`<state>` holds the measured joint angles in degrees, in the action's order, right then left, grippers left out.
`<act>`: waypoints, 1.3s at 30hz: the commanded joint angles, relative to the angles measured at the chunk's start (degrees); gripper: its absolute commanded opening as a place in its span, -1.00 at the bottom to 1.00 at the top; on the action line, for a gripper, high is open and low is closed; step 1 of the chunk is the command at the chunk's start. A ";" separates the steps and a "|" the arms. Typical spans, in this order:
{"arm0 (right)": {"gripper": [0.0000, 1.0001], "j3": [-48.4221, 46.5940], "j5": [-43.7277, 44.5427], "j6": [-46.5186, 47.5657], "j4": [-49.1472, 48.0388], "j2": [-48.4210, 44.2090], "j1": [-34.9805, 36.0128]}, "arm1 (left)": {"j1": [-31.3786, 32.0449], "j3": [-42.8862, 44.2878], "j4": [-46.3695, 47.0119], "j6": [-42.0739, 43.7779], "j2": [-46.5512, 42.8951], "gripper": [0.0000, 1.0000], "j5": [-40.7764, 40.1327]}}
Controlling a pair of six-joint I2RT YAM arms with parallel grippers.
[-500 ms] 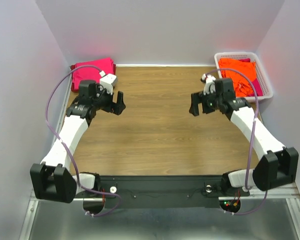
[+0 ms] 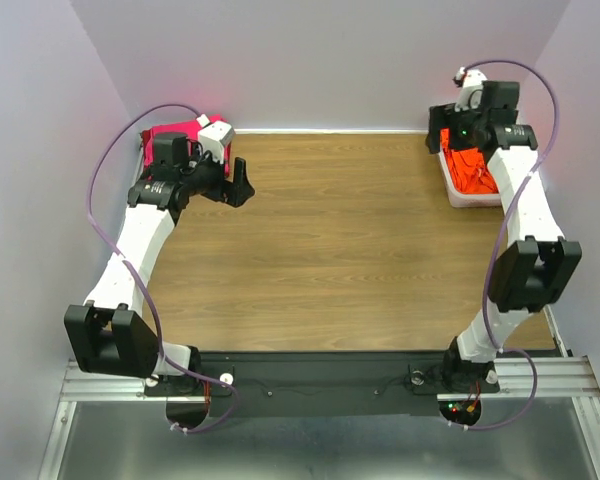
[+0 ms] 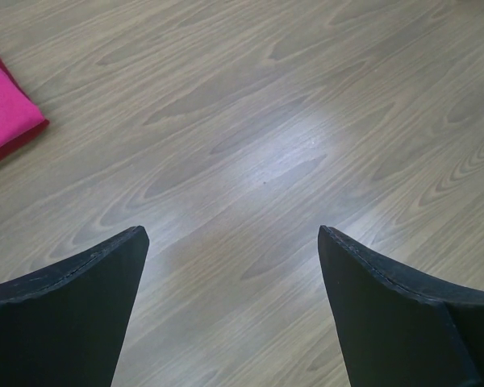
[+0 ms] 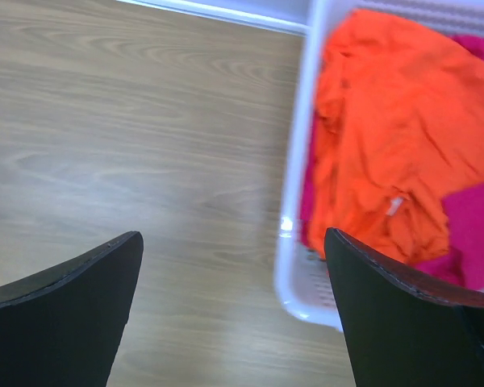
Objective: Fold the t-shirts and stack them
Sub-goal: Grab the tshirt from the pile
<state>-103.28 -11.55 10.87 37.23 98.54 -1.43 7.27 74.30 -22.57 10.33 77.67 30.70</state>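
right gripper (image 4: 231,240) wide open, empty, over basket (image 4: 294,201) at 1 o'clock, presumably to lift orange t-shirt (image 4: 395,121) crumpled inside. left gripper (image 3: 230,235) open, empty, near folded magenta t-shirt (image 3: 4,113) at 11 o'clock.

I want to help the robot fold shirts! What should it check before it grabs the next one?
1. Right gripper open: ok.
2. Left gripper open, holding nothing: ok.
3. Orange t-shirt on top in the white basket: ok.
4. Right gripper aimed at that shirt: not ok, it looks aimed at the table beside the basket rim.
5. Folded pink t-shirt lying at the table's far left: ok.
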 commanded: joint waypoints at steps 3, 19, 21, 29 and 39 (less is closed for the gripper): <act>1.00 -10.86 -2.68 -0.06 1.26 9.80 -8.66 | -0.50 2.69 0.15 -0.83 0.82 0.97 3.76; 0.75 -29.77 0.21 -1.91 1.09 34.95 -12.72 | -1.82 1.72 0.51 -0.57 2.92 0.97 5.25; 0.74 -31.97 0.21 -1.73 1.00 38.38 -12.72 | -2.17 1.72 -0.19 -0.48 3.54 0.97 5.34; 0.45 -34.61 1.70 -1.47 -1.02 43.84 -12.72 | -2.70 1.63 -1.34 -0.22 4.24 0.97 5.69; -0.86 -34.97 3.29 -1.29 -1.81 39.90 -12.81 | -2.70 3.74 -2.66 -0.13 5.13 0.97 6.13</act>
<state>-135.76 -8.99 9.52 38.30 143.06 -14.22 4.75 74.91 -24.88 9.96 83.20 35.22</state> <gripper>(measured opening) 0.148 0.986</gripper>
